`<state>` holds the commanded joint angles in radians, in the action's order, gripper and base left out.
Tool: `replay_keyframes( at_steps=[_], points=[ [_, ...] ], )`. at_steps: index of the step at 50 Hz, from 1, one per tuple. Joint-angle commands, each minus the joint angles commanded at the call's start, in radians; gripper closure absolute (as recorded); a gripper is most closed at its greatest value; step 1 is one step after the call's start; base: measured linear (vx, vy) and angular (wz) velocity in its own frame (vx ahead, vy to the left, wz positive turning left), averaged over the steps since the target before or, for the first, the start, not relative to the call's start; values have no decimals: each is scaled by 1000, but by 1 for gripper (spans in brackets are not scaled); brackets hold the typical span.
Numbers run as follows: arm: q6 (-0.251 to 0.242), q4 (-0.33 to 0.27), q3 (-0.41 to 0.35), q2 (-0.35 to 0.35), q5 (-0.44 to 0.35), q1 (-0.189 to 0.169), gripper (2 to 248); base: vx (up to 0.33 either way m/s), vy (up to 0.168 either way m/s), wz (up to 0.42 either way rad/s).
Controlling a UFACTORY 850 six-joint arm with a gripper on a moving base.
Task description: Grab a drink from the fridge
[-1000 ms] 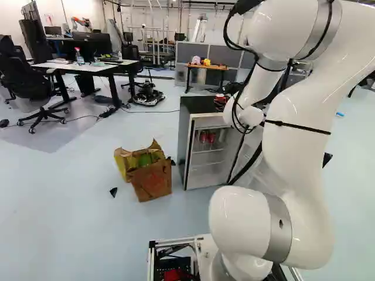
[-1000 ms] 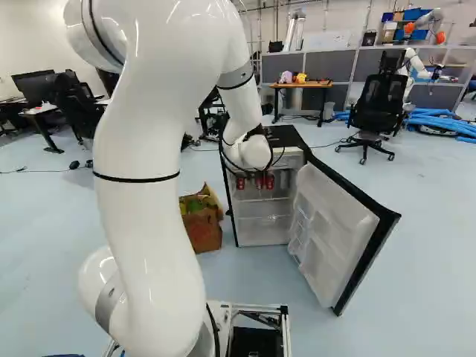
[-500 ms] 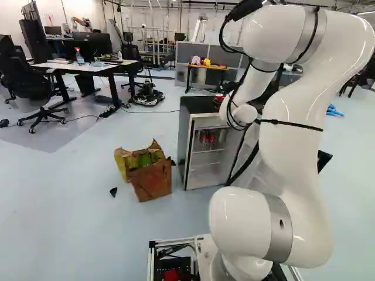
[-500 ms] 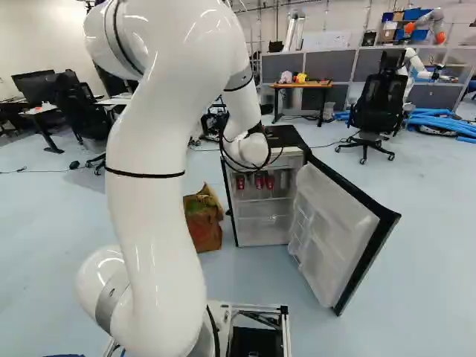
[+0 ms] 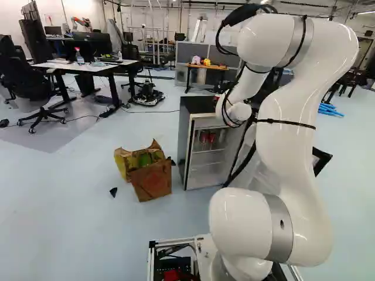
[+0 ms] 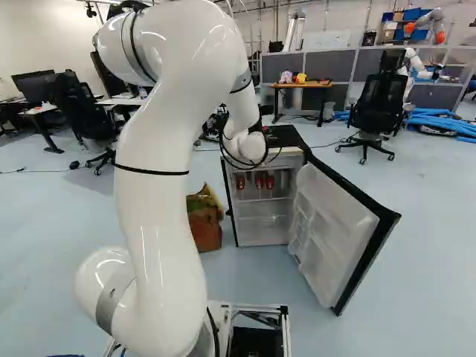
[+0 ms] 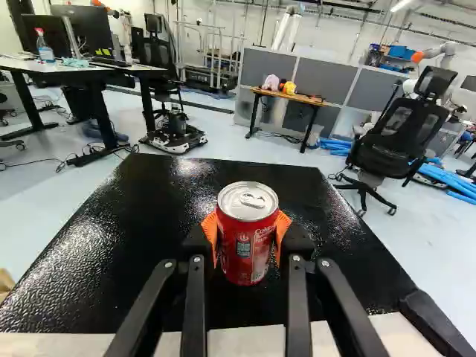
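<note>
Behind the fridge, pale floor is seen, with desks at the left of the left base view and grey partitions along the back. Toys are set on a wooden table, and a black chair is placed near blue hoses at the right of the right base view. Another robot is seen beyond it.

One red can is held upright by the pincer, gripped from both sides between the orange pads, which are kept a can's width apart. Can and pincer are seen over the black fridge top; whether the can's base is touching it cannot be told. Below, the fridge door is swung wide, and three red cans are stored inside, side by side. Brown bags are stood on the floor beside the fridge.
</note>
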<state>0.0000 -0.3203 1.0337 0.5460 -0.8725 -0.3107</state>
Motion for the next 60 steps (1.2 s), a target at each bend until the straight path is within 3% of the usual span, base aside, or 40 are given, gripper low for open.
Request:
replay_keyframes(
  at_steps=[10,30,31,36,37,41,42,46,47,51,52,60],
  points=[
    [0,33,2,2,23,1,154,0,0,0],
    [0,33,2,2,23,1,154,0,0,0],
    [0,33,2,2,23,1,137,0,0,0],
    [0,33,2,2,23,1,137,0,0,0],
    [0,33,2,2,23,1,103,0,0,0],
    [0,33,2,2,23,1,103,0,0,0],
    [0,33,2,2,23,1,68,0,0,0],
    [0,33,2,2,23,1,68,0,0,0],
    [0,33,2,2,23,1,31,0,0,0],
    [0,33,2,2,23,1,31,0,0,0],
    [0,33,2,2,23,1,3,0,0,0],
    [0,33,-5,-4,23,0,3,0,0,0]
  ],
)
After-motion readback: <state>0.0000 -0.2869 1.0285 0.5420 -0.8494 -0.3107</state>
